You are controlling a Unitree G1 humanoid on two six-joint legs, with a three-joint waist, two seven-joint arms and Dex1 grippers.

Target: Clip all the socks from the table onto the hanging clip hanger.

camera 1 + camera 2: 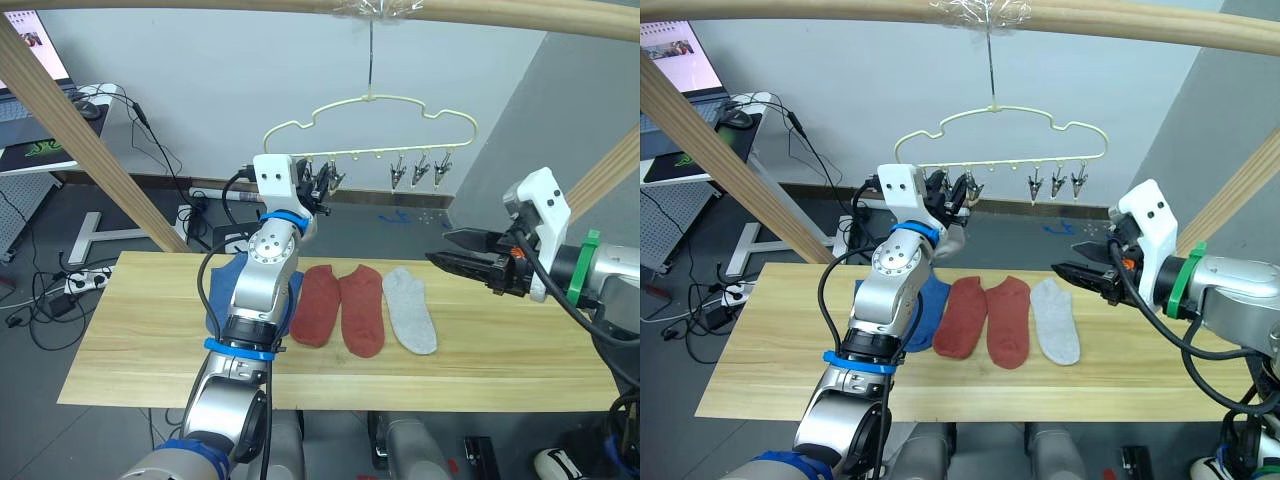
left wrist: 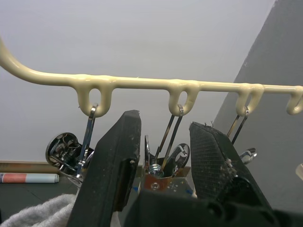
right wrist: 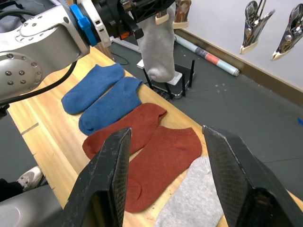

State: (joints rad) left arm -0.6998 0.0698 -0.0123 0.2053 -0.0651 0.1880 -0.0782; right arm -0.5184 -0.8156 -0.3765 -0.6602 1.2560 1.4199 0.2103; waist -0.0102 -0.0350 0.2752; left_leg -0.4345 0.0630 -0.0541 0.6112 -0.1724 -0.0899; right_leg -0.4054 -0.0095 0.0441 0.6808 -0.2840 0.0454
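Observation:
The pale yellow clip hanger (image 1: 370,100) hangs from the top beam above the table (image 1: 500,350). My left gripper (image 1: 318,185) is raised to its leftmost clips, fingers open on either side of one metal clip (image 2: 163,142). A light grey sock (image 3: 158,47) dangles from a clip right beside that gripper. On the table lie two blue socks (image 3: 94,87), partly hidden behind my left arm in the eye views, two rust-red socks (image 1: 318,305) and one grey sock (image 1: 410,308). My right gripper (image 1: 440,247) hovers open above the table's right part, empty.
Three free clips (image 1: 420,170) hang at the hanger's right end. Slanted wooden beams (image 1: 90,150) stand at both sides. A desk with a laptop (image 1: 30,100) and floor cables lie behind on the left. Bare tabletop shows to the right of the socks.

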